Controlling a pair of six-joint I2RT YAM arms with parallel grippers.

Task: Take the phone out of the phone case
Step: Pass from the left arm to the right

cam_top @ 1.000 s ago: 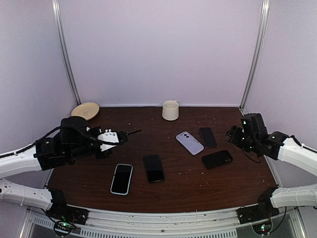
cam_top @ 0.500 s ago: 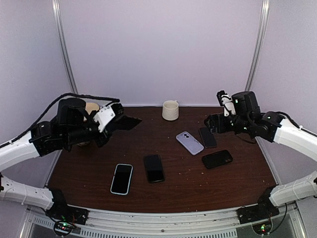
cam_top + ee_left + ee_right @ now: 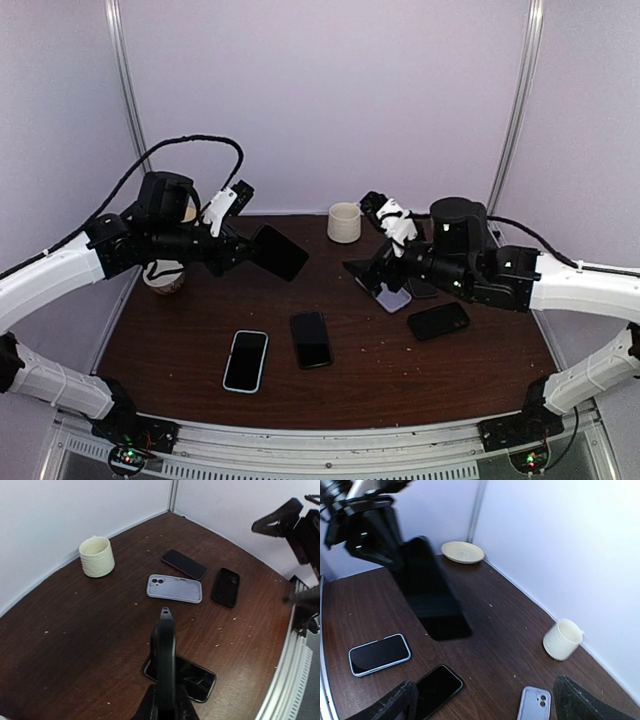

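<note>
right gripper (image 3: 484, 692) spread wide, hovering over lilac cased phone (image 3: 174, 588), which lies back-up on table (image 3: 75, 630) nr mug (image 3: 96, 556). left gripper (image 3: 164, 625) looks pinched shut, holding a black phone, mid-air. imo: come down square, pin one long edge, peel a corner w/ the other arm.

Soft, even light fills every view, with faint shadows. The table (image 3: 260, 645) shows a dull sheen at four o'clock from the left wrist; from the right wrist, the left arm (image 3: 365, 525) blurs at ten o'clock.
</note>
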